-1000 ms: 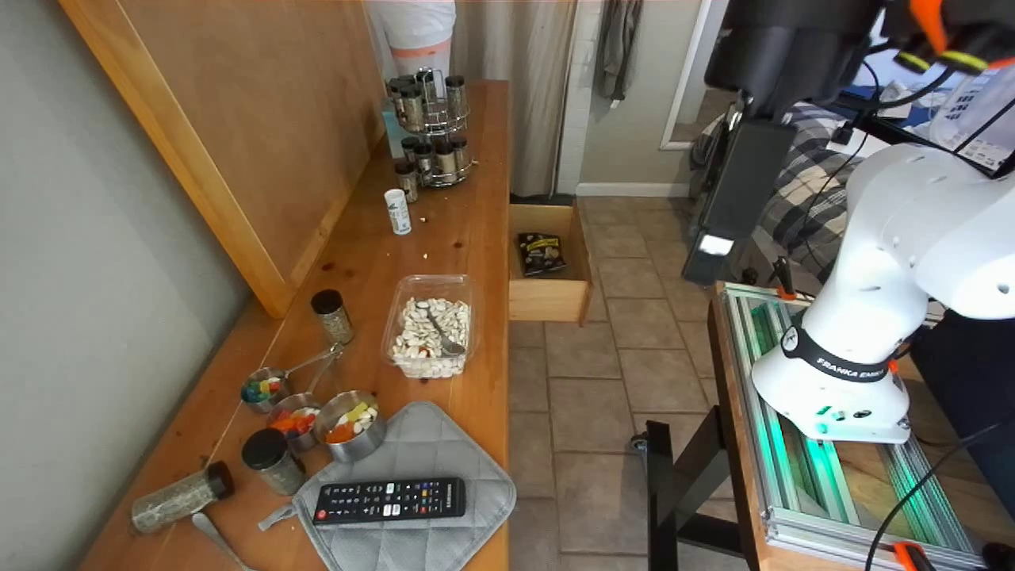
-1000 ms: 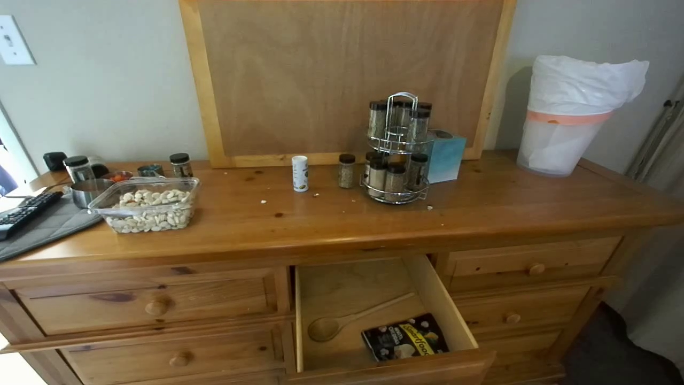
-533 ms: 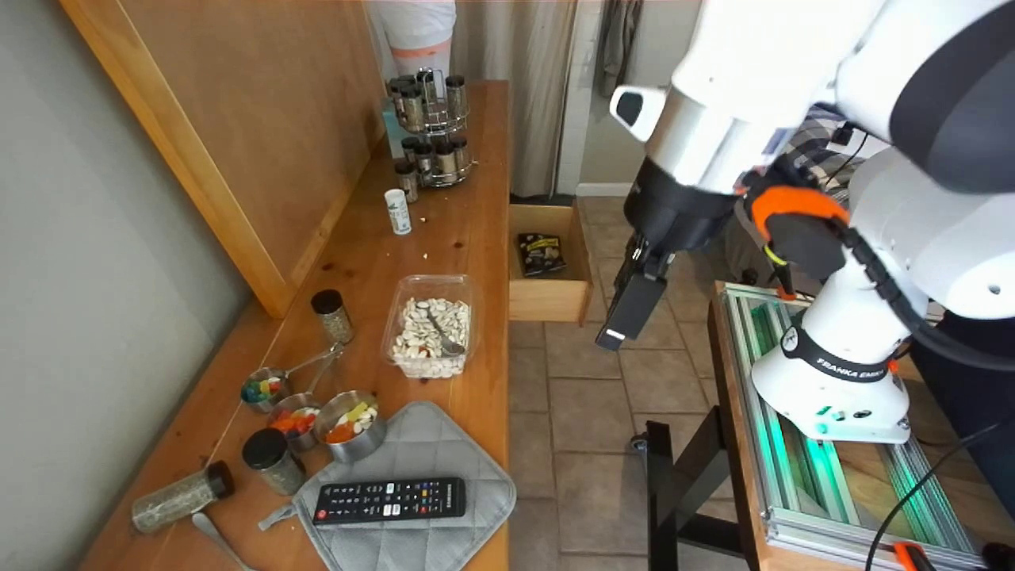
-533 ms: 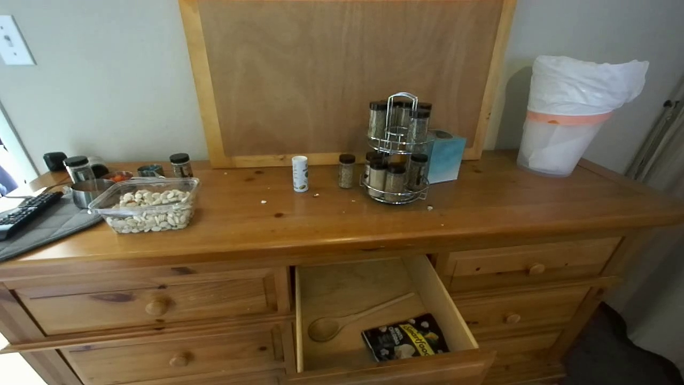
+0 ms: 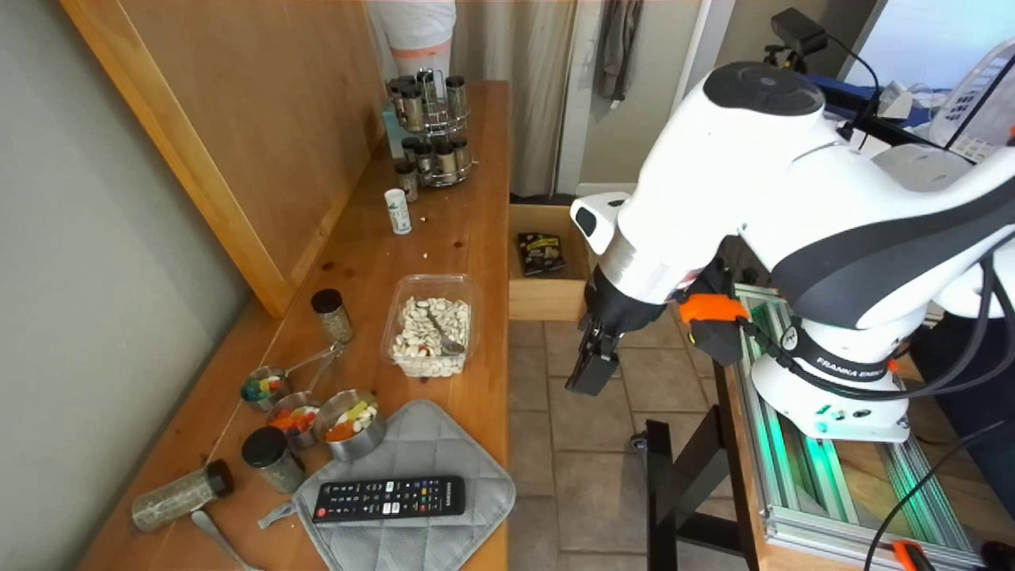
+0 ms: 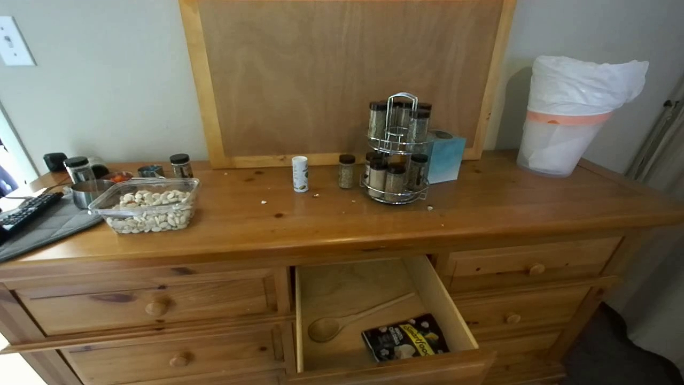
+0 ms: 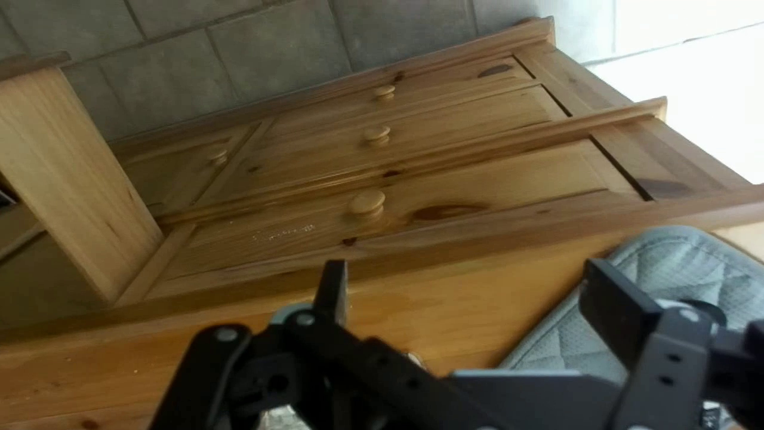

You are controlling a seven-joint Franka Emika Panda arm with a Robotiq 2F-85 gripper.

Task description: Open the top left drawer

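The top left drawer (image 6: 214, 305) is a long, wide light-brown wooden drawer, shut flush in the dresser in an exterior view. Its round wooden knob (image 6: 157, 307) is in the middle of its front. In the wrist view the drawer front (image 7: 507, 179) and knob (image 7: 367, 203) show upside down, beyond the fingertips. My gripper (image 7: 462, 280) is open and empty, its fingers wide apart. In an exterior view the gripper (image 5: 591, 379) hangs over the floor gap in front of the dresser, pointing down and apart from it. The gripper is out of view in the exterior view that shows the drawer front.
The middle drawer (image 6: 459, 321) stands open with a wooden spoon (image 6: 324, 329) and black snack bag (image 6: 406, 338) inside; its side wall (image 7: 83, 173) juts out in the wrist view. A clear tub (image 5: 432, 325), grey pot holder (image 5: 428, 444) and remote (image 5: 388, 500) lie near the dresser's front edge.
My arm has swung in from the upper right. The gripper has come lower and nearer to the dresser's front. The drawers and the things on the dresser have not moved.
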